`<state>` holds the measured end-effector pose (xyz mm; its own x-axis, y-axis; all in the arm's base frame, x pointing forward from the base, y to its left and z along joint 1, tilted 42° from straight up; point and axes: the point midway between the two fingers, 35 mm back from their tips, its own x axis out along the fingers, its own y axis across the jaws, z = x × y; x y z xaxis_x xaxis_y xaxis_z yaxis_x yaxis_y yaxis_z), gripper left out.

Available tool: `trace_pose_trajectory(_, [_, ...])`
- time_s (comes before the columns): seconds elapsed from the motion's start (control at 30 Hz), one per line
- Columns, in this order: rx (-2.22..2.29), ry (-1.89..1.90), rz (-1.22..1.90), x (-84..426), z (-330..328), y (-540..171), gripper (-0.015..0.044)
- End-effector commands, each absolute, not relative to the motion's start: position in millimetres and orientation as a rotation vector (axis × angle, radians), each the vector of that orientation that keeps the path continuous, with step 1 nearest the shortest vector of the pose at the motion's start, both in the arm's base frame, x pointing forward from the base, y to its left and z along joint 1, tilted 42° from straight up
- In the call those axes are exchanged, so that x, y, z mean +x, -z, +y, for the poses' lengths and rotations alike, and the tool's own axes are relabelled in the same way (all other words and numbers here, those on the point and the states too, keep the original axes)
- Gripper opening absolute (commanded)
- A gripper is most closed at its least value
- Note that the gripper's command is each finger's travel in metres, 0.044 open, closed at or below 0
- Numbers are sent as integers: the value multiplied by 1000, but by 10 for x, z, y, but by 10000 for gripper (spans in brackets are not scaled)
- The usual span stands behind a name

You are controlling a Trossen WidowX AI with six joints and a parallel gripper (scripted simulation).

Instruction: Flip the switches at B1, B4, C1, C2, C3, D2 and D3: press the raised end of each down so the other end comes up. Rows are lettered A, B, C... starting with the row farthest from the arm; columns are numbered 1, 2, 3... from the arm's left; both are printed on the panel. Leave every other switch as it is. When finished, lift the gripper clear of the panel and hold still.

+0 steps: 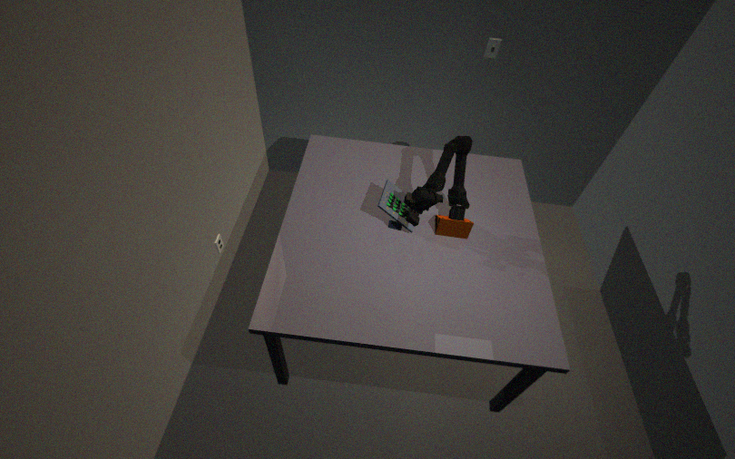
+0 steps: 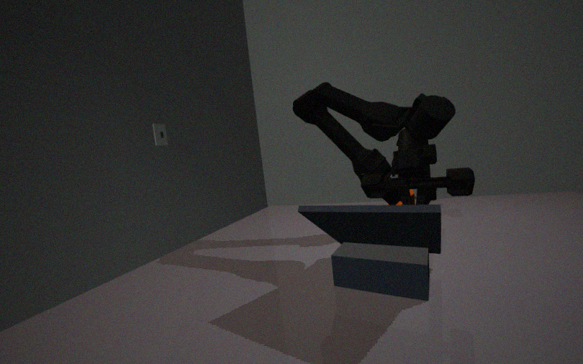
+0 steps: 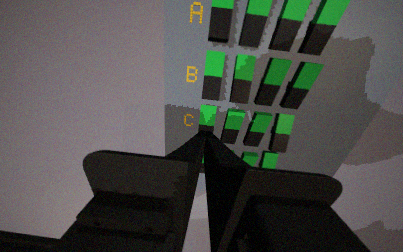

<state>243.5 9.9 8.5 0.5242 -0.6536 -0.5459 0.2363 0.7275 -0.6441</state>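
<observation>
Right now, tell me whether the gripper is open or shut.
Shut, holding nothing. In the wrist view the two fingers meet in one point, no gap between them, and the gripper tip sits at switch C1.

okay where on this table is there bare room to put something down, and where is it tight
Bare room: the wide stretch of table between the orange arm base and the near edge, and the strip along the right edge. Crowded: around the switch panel, where the shut gripper sits at row C beside the small grey block.
</observation>
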Motion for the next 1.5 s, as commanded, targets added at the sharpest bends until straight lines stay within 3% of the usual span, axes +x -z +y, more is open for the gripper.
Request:
trace_pose_trajectory(0.0, [-546, 563, 869, 2428, 87, -74, 0])
trace_pose_trajectory(1.0, [-546, 563, 869, 2448, 60, -52, 0])
trace_pose_trajectory(1.47, [-538, 570, 897, 2126, 499, -417, 0])
